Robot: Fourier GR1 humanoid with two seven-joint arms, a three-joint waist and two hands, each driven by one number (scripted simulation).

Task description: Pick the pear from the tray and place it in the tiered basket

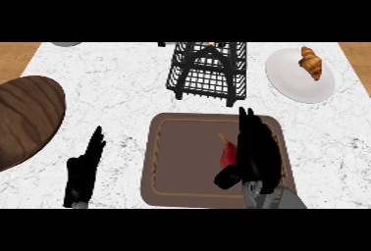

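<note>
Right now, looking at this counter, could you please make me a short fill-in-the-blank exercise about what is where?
1. The red pear lies on the brown ____.
2. The right hand is over the tray, beside the ____.
3. The white plate holds a ____.
4. The black tiered basket stands behind the tray and holds no ____.

Missing words: tray; pear; croissant; pear

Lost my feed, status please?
Right hand open over pear on tray. Left hand resting open. Path to tiered basket looks unobstructed.

A red pear (227,154) with a thin stem lies on the brown tray (181,162), below the black tiered basket (208,71).
</note>
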